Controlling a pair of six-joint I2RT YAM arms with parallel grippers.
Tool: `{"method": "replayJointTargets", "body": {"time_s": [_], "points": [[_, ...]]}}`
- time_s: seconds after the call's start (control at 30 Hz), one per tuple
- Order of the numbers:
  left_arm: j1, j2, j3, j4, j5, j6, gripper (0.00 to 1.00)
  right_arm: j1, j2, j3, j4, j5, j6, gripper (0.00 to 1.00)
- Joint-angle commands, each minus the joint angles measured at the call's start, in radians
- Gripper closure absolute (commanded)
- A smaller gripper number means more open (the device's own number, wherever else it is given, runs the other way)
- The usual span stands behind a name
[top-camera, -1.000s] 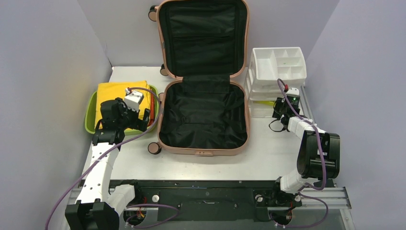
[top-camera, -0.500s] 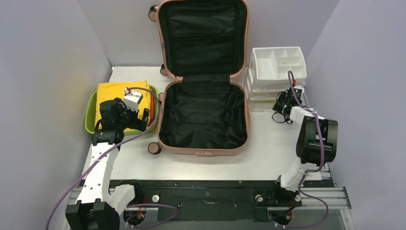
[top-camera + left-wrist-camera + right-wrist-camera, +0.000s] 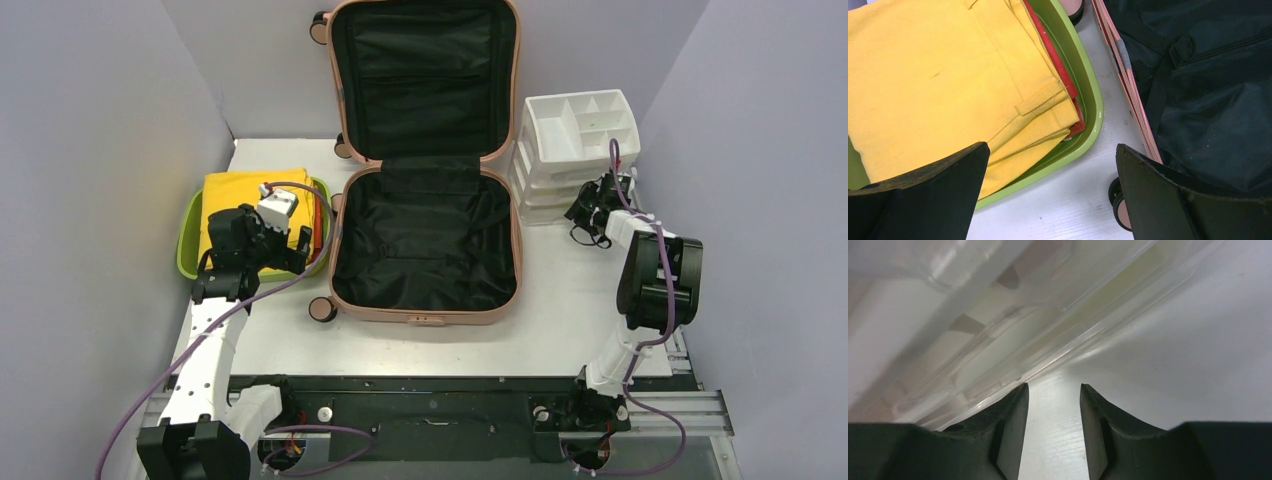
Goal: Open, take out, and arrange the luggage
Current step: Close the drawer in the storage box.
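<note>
As the top view has it, the luggage (image 3: 425, 250) lies open at the middle of the bench (image 3: 560, 320), its lid upright at the far edge. A green tub (image 3: 187, 240) of folded yellow cloth (image 3: 240, 200) sits by the left edge, and the left gripper (image 3: 283, 252) hovers over its near right corner. The right gripper (image 3: 587, 212) is low beside a white drawer organizer (image 3: 580, 130) near the far right corner. From the left wrist, the jaws stand wide apart, holding nothing, with a red layer (image 3: 1060, 70) under the yellow cloth and the luggage's wheel (image 3: 1120, 212) at right. From the right wrist, the fingers are narrowly parted, gripping nothing, close to the organizer's clear base
</note>
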Motion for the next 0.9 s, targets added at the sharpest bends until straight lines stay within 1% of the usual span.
{"method": "replayJointTargets", "body": {"time_s": [0.0,0.03,0.1,0.13,0.17,0.2,0.23,0.43,0.57,0.7,0.87], "points": [[0.009,-0.009,0.016,0.031,0.009,-0.016,0.04,-0.029,-0.052,-0.076,0.093,-0.128,0.133,0.65],[0.010,-0.008,0.016,0.031,0.009,-0.016,0.04,-0.032,-0.072,-0.104,0.123,-0.145,0.173,0.66],[0.010,-0.003,0.016,0.031,0.007,-0.015,0.04,-0.039,-0.091,-0.195,0.197,-0.155,0.227,0.77],[0.010,0.002,0.017,0.031,0.004,-0.014,0.04,-0.041,-0.092,-0.211,0.236,-0.160,0.243,0.85],[0.010,0.005,0.017,0.030,0.002,-0.013,0.04,-0.043,-0.088,-0.233,0.251,-0.164,0.277,0.90],[0.010,0.008,0.020,0.028,-0.002,-0.013,0.04,-0.045,-0.082,-0.242,0.283,-0.175,0.292,0.98],[0.010,0.010,0.021,0.027,-0.004,-0.012,0.04,-0.047,-0.071,-0.258,0.299,-0.179,0.322,1.00],[0.010,0.015,0.021,0.026,-0.028,-0.004,0.04,-0.063,-0.023,-0.320,0.516,-0.196,0.439,1.00],[0.012,0.034,0.023,0.028,-0.039,-0.001,0.04,-0.061,0.043,-0.294,0.622,-0.215,0.515,1.00],[0.011,0.049,0.025,0.023,-0.045,0.002,0.04,-0.056,0.098,-0.247,0.690,-0.219,0.570,1.00],[0.013,0.046,0.024,0.022,-0.038,0.004,0.04,-0.042,0.138,-0.197,0.714,-0.220,0.605,1.00]]}}
